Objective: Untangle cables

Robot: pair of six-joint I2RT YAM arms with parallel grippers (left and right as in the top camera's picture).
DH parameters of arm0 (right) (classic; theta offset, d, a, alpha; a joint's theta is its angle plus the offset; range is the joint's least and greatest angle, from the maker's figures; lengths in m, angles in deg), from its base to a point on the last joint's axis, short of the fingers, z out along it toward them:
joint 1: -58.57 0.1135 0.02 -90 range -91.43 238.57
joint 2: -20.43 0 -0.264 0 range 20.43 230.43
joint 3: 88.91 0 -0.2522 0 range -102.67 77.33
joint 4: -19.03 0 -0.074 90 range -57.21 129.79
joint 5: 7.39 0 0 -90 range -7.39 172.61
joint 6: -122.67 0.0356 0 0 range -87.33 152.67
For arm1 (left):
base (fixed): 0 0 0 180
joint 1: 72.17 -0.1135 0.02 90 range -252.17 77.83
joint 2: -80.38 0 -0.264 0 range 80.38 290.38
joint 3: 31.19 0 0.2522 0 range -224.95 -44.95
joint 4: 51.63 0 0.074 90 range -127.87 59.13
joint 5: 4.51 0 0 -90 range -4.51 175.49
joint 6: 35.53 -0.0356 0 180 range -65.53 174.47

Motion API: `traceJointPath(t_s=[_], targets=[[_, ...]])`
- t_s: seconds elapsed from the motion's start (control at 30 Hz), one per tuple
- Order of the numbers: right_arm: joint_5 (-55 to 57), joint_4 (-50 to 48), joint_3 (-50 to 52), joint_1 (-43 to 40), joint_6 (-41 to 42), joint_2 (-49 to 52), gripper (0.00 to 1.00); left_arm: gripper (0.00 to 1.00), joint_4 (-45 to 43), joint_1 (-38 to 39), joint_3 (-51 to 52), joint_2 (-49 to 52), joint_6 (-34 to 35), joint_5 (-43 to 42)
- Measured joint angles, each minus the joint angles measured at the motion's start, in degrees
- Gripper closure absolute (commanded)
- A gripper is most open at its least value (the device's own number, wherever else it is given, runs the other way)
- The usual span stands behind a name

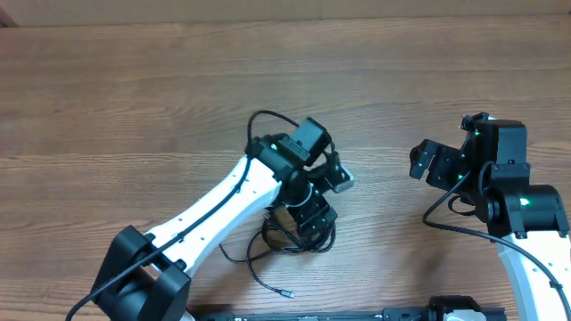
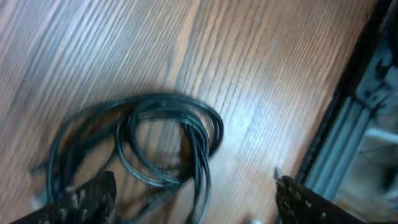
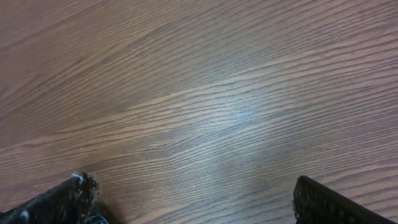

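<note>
The cables (image 1: 272, 250) are thin black cords, coiled in overlapping loops on the wooden table near its front edge. One loose end with a small plug (image 1: 287, 292) trails toward the front. In the left wrist view the coil (image 2: 161, 140) lies just ahead of the fingers. My left gripper (image 1: 314, 218) hovers right over the coil, open and empty (image 2: 196, 199). My right gripper (image 1: 426, 162) is open and empty over bare wood at the right (image 3: 193, 199), well apart from the cables.
The wooden table (image 1: 134, 107) stretches to the back and left. A dark metal rail (image 2: 348, 143) runs along the table's front edge close to the coil. Thicker black arm wiring (image 1: 268, 118) loops off the left arm.
</note>
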State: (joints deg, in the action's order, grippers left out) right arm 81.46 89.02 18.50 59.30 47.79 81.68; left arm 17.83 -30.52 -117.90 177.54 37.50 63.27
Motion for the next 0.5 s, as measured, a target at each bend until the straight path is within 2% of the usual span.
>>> traceJointPath(t_s=[0.1, 0.27, 0.4, 0.5], targets=[[0.0, 0.2, 0.0, 0.0, -0.1, 0.0, 0.00, 0.07, -3.9, 1.3, 1.9, 0.0, -3.9, 2.2], [0.0, 0.3, 0.0, 0.0, -0.2, 0.0, 0.00, 0.00, -8.2, 1.5, 3.3, 0.2, -8.6, 6.4], [-0.1, 0.3, 0.0, 0.0, -0.2, 0.0, 0.00, 0.01, -10.5, 1.5, 3.5, 0.8, -12.3, 7.9], [-0.1, 0.3, 0.0, 0.0, -0.2, 0.0, 0.00, 0.06, -12.5, 1.5, 3.5, 2.0, -14.0, 8.4]])
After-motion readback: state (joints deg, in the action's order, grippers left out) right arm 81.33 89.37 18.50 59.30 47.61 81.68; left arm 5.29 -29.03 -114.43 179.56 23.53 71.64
